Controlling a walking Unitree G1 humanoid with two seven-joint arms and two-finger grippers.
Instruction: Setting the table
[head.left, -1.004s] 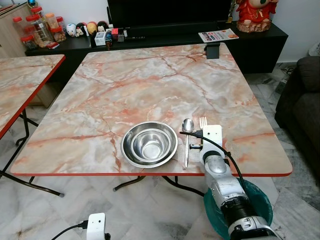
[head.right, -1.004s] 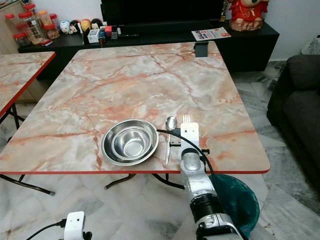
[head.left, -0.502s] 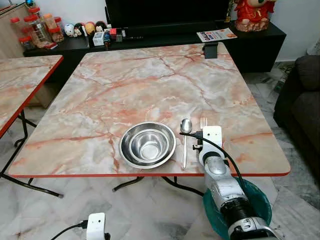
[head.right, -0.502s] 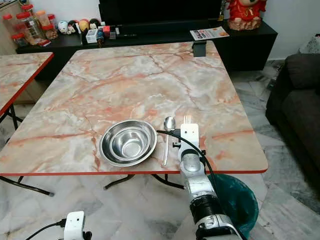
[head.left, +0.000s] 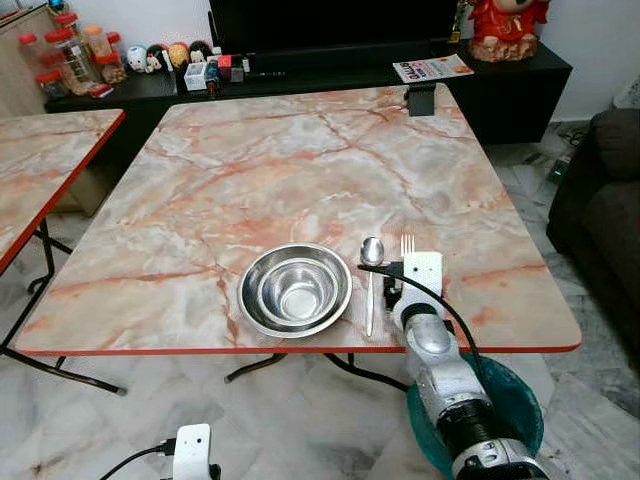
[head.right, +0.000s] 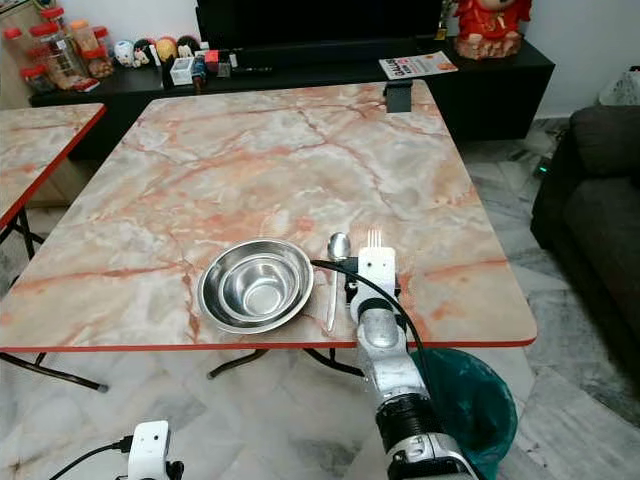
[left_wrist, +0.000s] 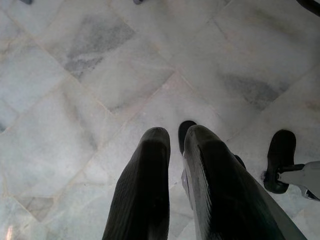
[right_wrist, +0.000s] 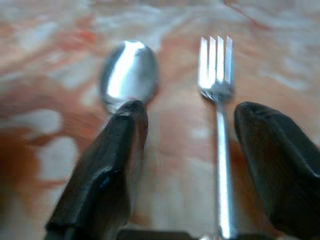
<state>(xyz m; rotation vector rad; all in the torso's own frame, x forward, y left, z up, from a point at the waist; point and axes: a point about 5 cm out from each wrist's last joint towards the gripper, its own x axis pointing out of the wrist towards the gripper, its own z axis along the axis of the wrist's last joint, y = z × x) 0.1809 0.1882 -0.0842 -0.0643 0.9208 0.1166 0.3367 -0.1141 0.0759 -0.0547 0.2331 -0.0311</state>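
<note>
A steel bowl (head.left: 295, 290) stands near the front edge of the marble table (head.left: 300, 170). Just to its right a spoon (head.left: 370, 285) lies with its head pointing away from me. A fork (head.left: 407, 245) lies parallel on the spoon's right. My right arm (head.left: 430, 335) reaches over the table edge, and its white wrist block covers the fork's handle. In the right wrist view my right gripper (right_wrist: 192, 112) is open low over the table. The fork (right_wrist: 220, 100) lies between its fingers and the spoon's head (right_wrist: 127, 75) just beyond one fingertip. My left gripper (left_wrist: 176, 137) hangs shut over the floor.
A teal bin (head.left: 515, 400) sits on the floor under the table's front right corner. A dark sofa (head.left: 605, 210) stands to the right and a second marble table (head.left: 40, 170) to the left. A small black stand (head.left: 424, 100) sits at the table's far edge.
The view has shifted slightly. The bowl, spoon, fork and right gripper keep the same places.
</note>
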